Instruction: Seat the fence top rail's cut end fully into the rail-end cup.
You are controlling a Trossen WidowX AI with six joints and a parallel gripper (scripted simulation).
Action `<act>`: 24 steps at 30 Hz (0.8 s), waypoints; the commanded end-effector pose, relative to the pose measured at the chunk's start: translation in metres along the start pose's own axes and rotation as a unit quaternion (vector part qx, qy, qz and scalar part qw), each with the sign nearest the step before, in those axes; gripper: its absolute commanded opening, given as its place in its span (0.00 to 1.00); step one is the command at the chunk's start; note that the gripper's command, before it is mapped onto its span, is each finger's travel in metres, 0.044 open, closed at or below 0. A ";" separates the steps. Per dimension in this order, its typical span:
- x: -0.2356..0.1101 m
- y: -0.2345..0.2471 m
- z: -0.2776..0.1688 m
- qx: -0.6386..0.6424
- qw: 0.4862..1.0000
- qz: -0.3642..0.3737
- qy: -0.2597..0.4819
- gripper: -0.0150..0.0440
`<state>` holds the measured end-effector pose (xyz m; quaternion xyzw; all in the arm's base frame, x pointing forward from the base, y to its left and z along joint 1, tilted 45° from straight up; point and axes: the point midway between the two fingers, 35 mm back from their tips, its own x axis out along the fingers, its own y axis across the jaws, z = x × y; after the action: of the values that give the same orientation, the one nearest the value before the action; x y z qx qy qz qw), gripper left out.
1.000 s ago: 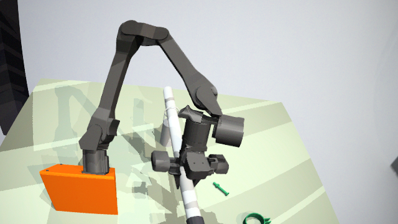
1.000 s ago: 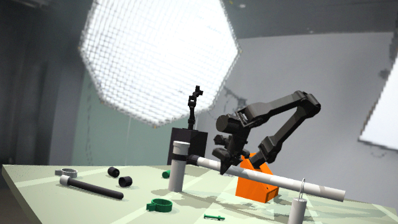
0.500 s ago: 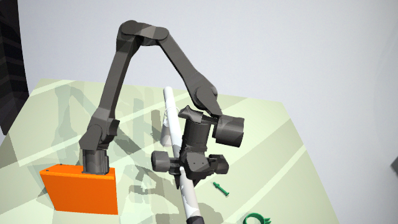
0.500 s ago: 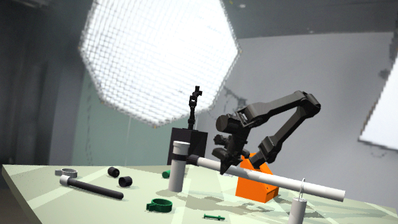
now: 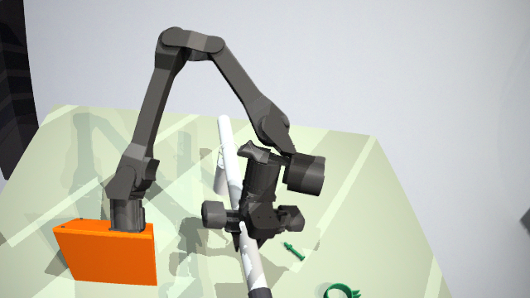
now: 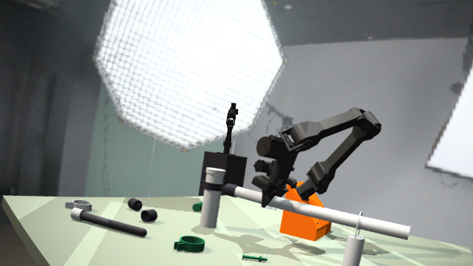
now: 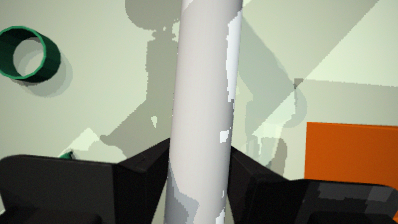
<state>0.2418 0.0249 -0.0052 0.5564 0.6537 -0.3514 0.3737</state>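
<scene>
The white top rail point(image 5: 232, 165) point(image 6: 332, 216) point(image 7: 205, 90) runs level above the table. My gripper point(image 5: 240, 233) point(image 6: 267, 201) point(image 7: 197, 146) is shut on it from above, near its post end. Its far part passes through the wire loop cap point(image 5: 222, 159) on the small post point(image 5: 219, 182) point(image 6: 352, 251). The cut end meets the dark rail-end cup point(image 6: 229, 189) point(image 5: 260, 293) on the brace band point(image 6: 213, 187), which sits high on the big post point(image 6: 211, 207), just under the post cap point(image 6: 215, 171). I cannot tell how deep the end sits in the cup.
The orange arm base point(image 5: 108, 252) point(image 6: 299, 222) point(image 7: 350, 155) stands beside the rail. A green clamp ring point(image 5: 337, 286) point(image 6: 190, 247) point(image 7: 50, 62) and a green bolt point(image 5: 295, 251) point(image 6: 255, 257) lie on the table. A dark pipe point(image 6: 111, 223), two black cups point(image 6: 148, 215) and a grey ring point(image 6: 79, 204) lie beyond the post.
</scene>
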 end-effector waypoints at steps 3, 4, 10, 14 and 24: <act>-0.001 0.000 0.002 0.000 1.000 0.001 -0.003 0.25; 0.000 0.000 0.001 0.000 1.000 0.001 -0.002 0.25; 0.000 0.000 0.000 0.000 1.000 0.000 0.000 0.25; 0.000 0.000 0.000 0.000 1.000 0.000 0.000 0.25; 0.000 0.001 0.001 -0.002 1.000 0.001 0.000 0.25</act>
<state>0.2417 0.0255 -0.0061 0.5562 0.6550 -0.3507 0.3724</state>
